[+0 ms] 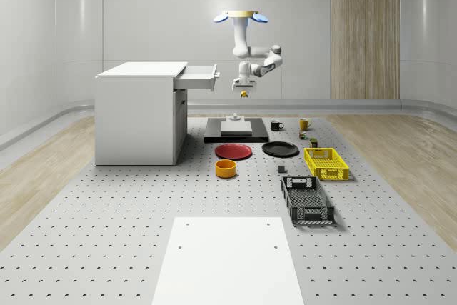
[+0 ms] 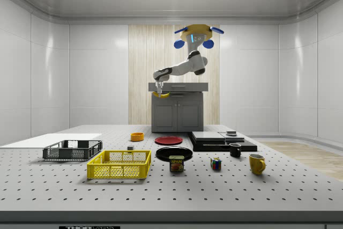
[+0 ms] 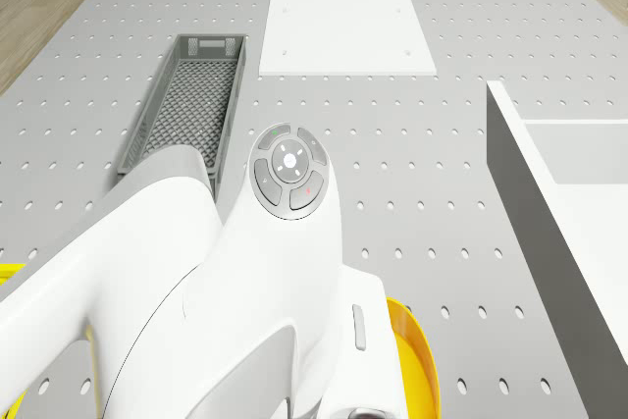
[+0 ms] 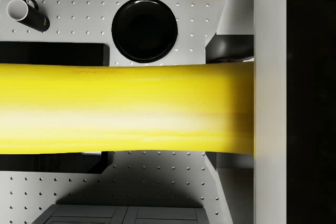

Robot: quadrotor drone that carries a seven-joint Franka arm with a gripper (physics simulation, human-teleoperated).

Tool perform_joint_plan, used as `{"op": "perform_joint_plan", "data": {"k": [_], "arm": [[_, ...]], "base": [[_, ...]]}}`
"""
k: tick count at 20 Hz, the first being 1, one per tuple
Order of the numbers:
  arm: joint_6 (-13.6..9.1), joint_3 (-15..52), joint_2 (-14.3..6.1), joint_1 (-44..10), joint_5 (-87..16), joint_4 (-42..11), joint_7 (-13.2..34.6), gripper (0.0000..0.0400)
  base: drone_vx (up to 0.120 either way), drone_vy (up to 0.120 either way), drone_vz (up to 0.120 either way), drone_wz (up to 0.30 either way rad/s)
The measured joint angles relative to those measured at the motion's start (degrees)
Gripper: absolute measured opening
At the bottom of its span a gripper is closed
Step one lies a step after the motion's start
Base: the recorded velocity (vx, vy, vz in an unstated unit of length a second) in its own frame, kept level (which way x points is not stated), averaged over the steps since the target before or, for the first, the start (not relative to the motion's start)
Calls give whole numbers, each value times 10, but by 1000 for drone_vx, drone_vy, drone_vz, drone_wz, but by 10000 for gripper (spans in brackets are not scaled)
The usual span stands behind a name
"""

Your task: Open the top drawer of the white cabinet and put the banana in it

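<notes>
Fingers [image 1: 244,91] clamped on banana [image 1: 244,94], beside open top drawer [image 1: 198,75], drone [image 1: 241,16] hovering over black platform [image 1: 236,133]

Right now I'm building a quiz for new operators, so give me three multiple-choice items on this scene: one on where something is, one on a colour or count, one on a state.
1. Where is the banana?
A. In the yellow crate
B. Held in the claw in the air, beside the open drawer
C. On the red plate

2. How many plates lie on the table?
A. One, red
B. Two, one red and one black
C. Three, all black

3. What state is the top drawer of the white cabinet in?
A. Pulled out
B. Shut
C. Removed and on the floor

Answers:
1. B: the whole-scene view shows the drone hovering with the banana hanging at the claw just off the drawer's front.
2. B: a red plate and a black plate lie side by side.
3. A: the drawer juts out from the cabinet's top.
</notes>
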Motion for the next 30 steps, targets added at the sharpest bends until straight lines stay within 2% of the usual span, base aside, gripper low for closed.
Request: {"op": "perform_joint_plan", "data": {"k": [11,17,23,27,30], "arm": [[4,0,-4,2,-2,0,-1,190],[6,0,-6,2,-3,0,-2,190],[8,0,-8,3,-4,1,-2,190],[9,0,-9,4,-4,1,-2,190],[9,0,-10,4,-4,1,-3,190]], "base": [[-120,-80,120,0],[-120,-13,120,0],[-120,-120,120,0],[-120,-10,120,0],[-120,-120,120,0]]}}
